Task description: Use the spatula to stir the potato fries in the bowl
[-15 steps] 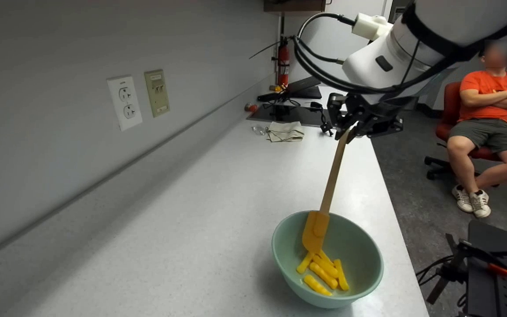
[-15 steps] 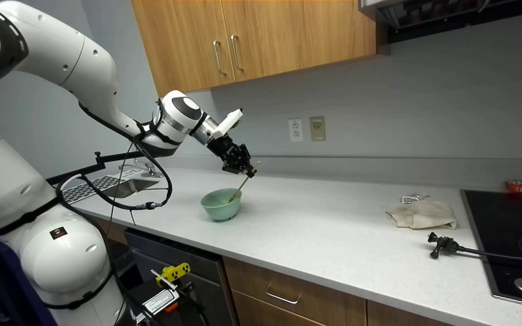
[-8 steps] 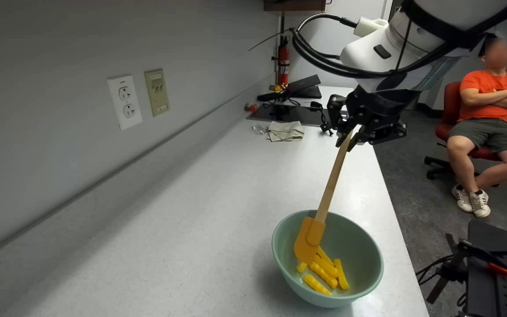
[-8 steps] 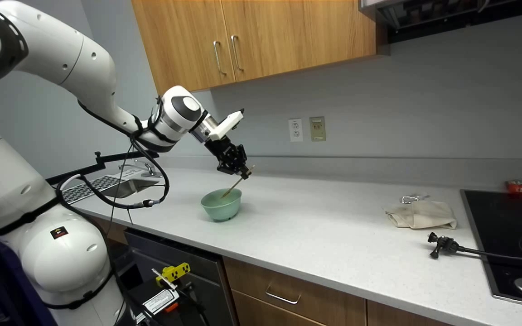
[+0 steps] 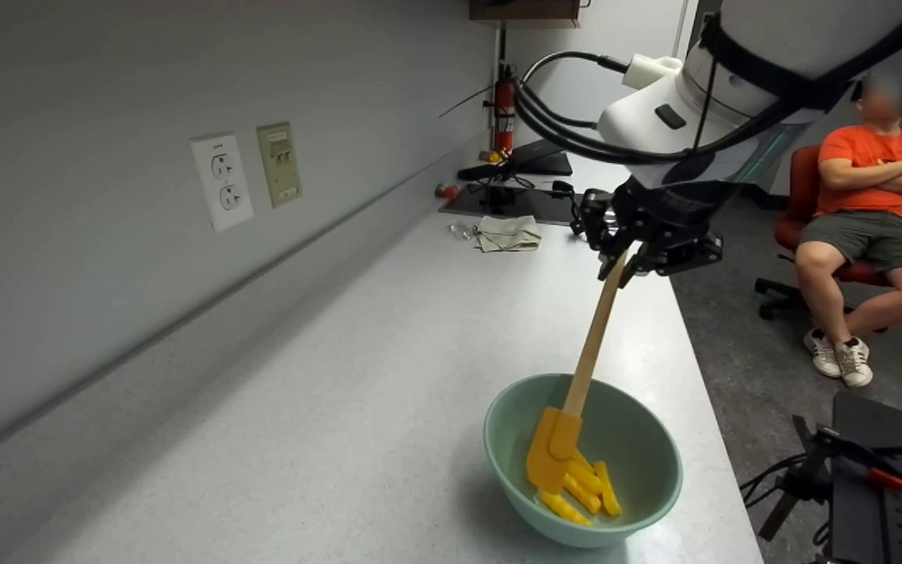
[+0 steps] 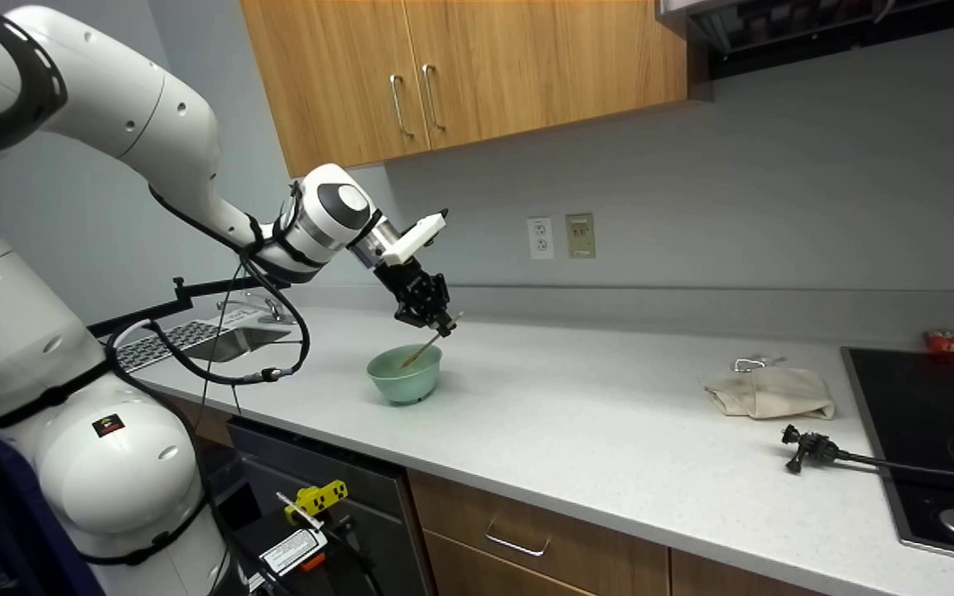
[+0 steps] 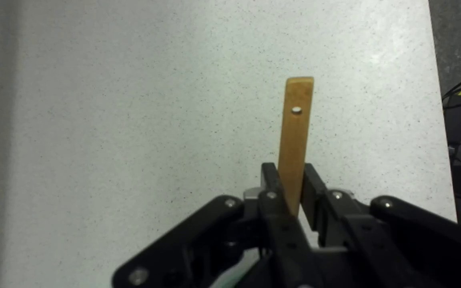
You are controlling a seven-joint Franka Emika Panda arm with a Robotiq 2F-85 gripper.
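Observation:
My gripper [image 5: 615,271] is shut on the wooden handle of the spatula [image 5: 593,352] and holds it tilted above the bowl. In the wrist view the gripper [image 7: 290,172] has one finger on each side of the handle [image 7: 295,132], whose holed end sticks out past the tips. The spatula's orange-yellow head is down inside the mint-green bowl [image 5: 643,439]. The head lies over part of the yellow fries [image 5: 564,509] and hides some of them. In an exterior view the gripper [image 6: 449,326] is above the bowl [image 6: 402,386]; the fries are hidden there.
The bowl stands on a white counter [image 5: 326,407] near its front edge, with a wall behind. A folded cloth [image 6: 771,392], a black mount [image 6: 812,447] and a cooktop [image 6: 941,430] are farther along. A sink [image 6: 237,339] and an overhead cabinet [image 6: 477,74] also show.
The gripper has moved slightly and come lower. The spatula's head has swung across the bowl and down onto the fries, covering a left-hand piece. The bowl has not moved.

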